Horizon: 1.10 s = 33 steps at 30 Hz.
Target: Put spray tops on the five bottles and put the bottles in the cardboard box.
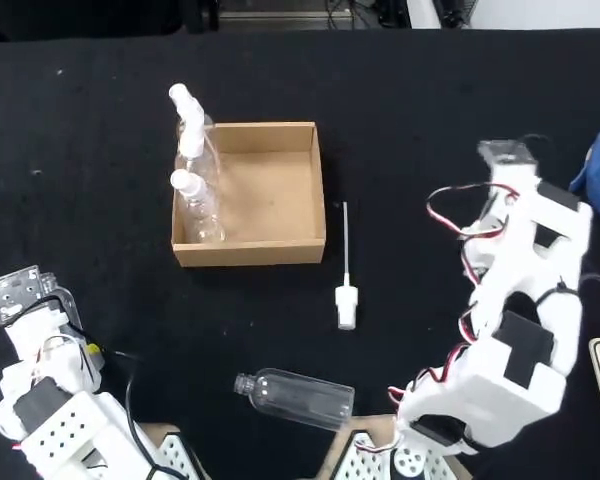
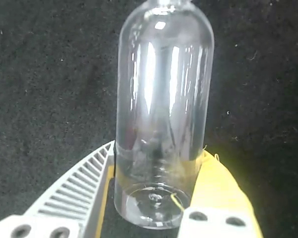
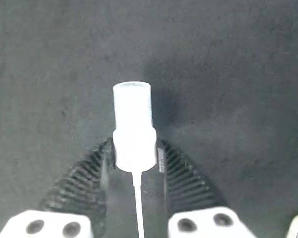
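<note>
Gripping clear bottle [image 2: 164, 74] at its base with left hand [image 2: 159, 148]. Three topped bottles [image 1: 202, 205] in cardboard box [image 1: 250, 252], at left wall. On bench [image 1: 80, 150]: uncapped bottle [image 1: 298, 397], loose spray top [image 1: 346, 305] right of box. Pinching second spray top [image 3: 132, 106] with right hand [image 3: 134, 146].
</note>
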Each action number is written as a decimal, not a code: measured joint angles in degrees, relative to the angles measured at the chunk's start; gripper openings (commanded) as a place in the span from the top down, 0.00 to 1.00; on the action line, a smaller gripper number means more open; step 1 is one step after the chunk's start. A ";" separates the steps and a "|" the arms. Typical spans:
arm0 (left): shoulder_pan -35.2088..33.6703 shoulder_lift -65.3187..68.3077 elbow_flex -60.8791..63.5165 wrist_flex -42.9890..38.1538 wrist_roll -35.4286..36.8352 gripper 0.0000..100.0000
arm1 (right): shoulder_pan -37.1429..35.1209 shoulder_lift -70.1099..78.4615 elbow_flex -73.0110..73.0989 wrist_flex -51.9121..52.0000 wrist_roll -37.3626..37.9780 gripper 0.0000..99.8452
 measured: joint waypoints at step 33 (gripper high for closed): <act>0.00 0.00 0.00 -0.26 0.00 0.97 | -0.26 -10.90 -0.09 1.32 10.20 0.99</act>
